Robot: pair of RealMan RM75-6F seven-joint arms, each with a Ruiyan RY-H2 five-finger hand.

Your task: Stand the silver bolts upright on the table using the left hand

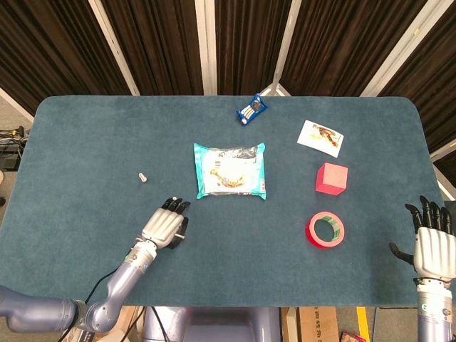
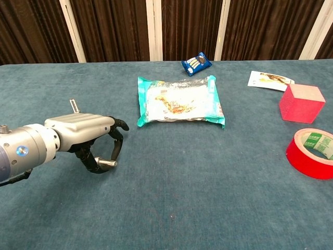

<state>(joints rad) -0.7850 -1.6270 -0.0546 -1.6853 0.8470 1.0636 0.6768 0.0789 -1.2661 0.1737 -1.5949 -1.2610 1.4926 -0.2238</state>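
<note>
The left robot hand (image 2: 86, 136) holds a silver bolt (image 2: 105, 162) lying sideways, pinched low under its curled fingers, just above the desk (image 1: 85, 157). Another bolt (image 2: 76, 106) already stands up just behind the hand. To do this well, the hand should turn the bolt so its wide end faces down, set it flat, then let go slowly so it does not tip. There is lots of open blue room in front and to the left. The snack bag (image 2: 179, 100) is near on the right. The right robot hand (image 1: 432, 241) waits wide open by the desk's far right edge.
</note>
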